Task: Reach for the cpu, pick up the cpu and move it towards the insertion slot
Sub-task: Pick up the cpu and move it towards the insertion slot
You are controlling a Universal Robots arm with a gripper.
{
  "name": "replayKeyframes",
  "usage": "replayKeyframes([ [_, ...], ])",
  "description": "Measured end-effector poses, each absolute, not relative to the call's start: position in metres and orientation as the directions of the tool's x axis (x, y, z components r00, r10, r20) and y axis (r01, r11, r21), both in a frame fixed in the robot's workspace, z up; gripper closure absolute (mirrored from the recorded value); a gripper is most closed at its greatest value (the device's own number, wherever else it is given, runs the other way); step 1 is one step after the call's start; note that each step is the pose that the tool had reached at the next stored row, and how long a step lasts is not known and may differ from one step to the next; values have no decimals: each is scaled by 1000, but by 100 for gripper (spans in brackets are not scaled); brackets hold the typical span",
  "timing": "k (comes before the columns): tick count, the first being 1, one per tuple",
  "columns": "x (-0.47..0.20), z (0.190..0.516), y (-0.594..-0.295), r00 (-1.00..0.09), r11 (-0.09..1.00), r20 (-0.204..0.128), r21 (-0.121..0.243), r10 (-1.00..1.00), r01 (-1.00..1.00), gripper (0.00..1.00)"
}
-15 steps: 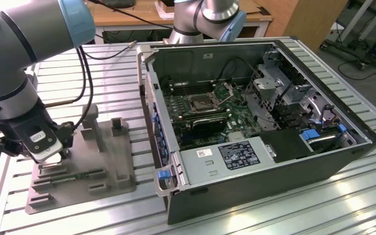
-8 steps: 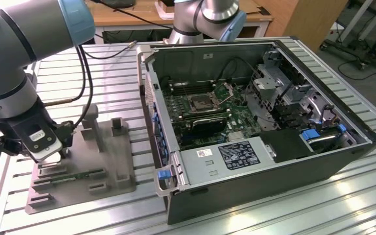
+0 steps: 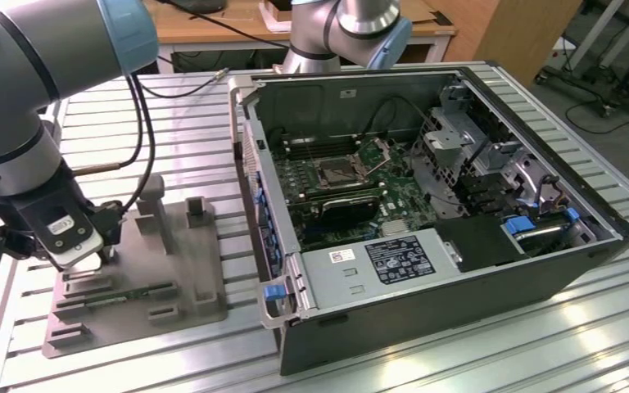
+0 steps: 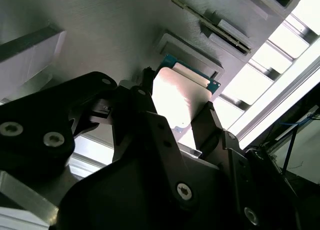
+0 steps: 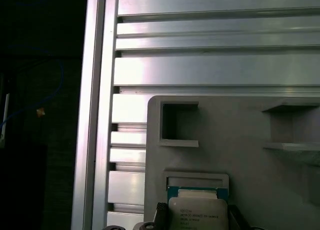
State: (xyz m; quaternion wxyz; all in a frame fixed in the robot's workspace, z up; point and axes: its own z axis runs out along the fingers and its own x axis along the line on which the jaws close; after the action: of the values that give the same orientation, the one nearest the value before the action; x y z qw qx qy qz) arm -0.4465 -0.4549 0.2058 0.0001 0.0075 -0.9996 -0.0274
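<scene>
The cpu (image 4: 176,101), a small square chip with a pale silvery top and a blue-green edge, sits between my gripper's (image 4: 179,97) two black fingers (image 4: 146,88), which press on its opposite sides. In the first wrist view the cpu (image 5: 198,213) sits just off the shallow square recess (image 5: 197,181) of the grey fixture. In the exterior view my gripper (image 3: 91,260) hangs low over the fixture plate (image 3: 189,274), at that view's left. The insertion slot (image 3: 342,172), a metal-framed socket with a dark centre, lies on the green motherboard inside the open case, far from the gripper.
The open computer case (image 3: 424,270) fills the exterior view's right, its tall side wall (image 3: 251,188) facing the fixture. Upright posts (image 3: 153,209) stand on the fixture, and a thin green memory strip (image 3: 128,292) lies in it. A second arm's base (image 3: 347,33) stands behind the case.
</scene>
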Motion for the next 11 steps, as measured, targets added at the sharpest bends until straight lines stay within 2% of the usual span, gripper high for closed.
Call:
replayKeyframes([
  [11,-447,207,-455,-1000,998,0,57,-15,-15,45],
])
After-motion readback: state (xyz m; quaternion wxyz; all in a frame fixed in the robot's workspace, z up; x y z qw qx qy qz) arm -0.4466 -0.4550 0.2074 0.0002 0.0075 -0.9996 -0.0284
